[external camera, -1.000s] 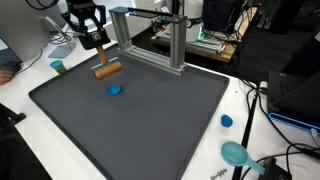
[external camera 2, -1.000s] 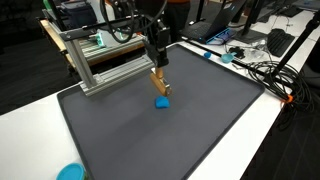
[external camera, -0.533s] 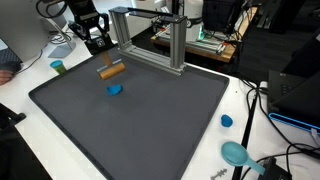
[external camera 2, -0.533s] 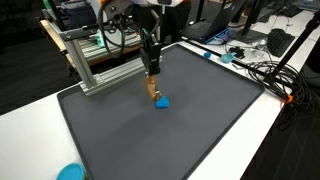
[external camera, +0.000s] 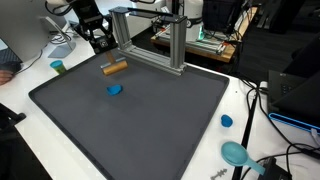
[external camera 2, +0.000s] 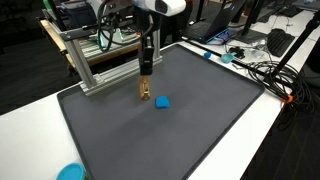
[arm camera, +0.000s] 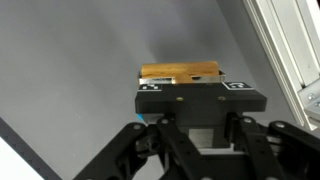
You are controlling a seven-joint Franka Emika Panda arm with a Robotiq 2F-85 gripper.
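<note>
My gripper (external camera: pixel 106 56) (external camera 2: pixel 146 76) is shut on a wooden roller (external camera: pixel 115 67) (external camera 2: pixel 144 92) and holds it low over the dark grey mat (external camera: pixel 150 120), close to the aluminium frame (external camera: pixel 150 40) (external camera 2: pixel 100 65). In the wrist view the roller (arm camera: pixel 180 72) shows as a tan bar just beyond the jaws (arm camera: pixel 182 88). A small blue piece (external camera: pixel 114 89) (external camera 2: pixel 162 102) lies on the mat a little away from the roller, untouched.
A small teal cup (external camera: pixel 58 67) stands off the mat's edge. A blue cap (external camera: pixel 227 121) and a teal bowl (external camera: pixel 236 153) (external camera 2: pixel 70 172) lie on the white table. Cables and equipment crowd the table's edges (external camera 2: pixel 260 70).
My gripper has carried the wooden roller away from the blue piece and toward the aluminium frame. The blue piece has not moved.
</note>
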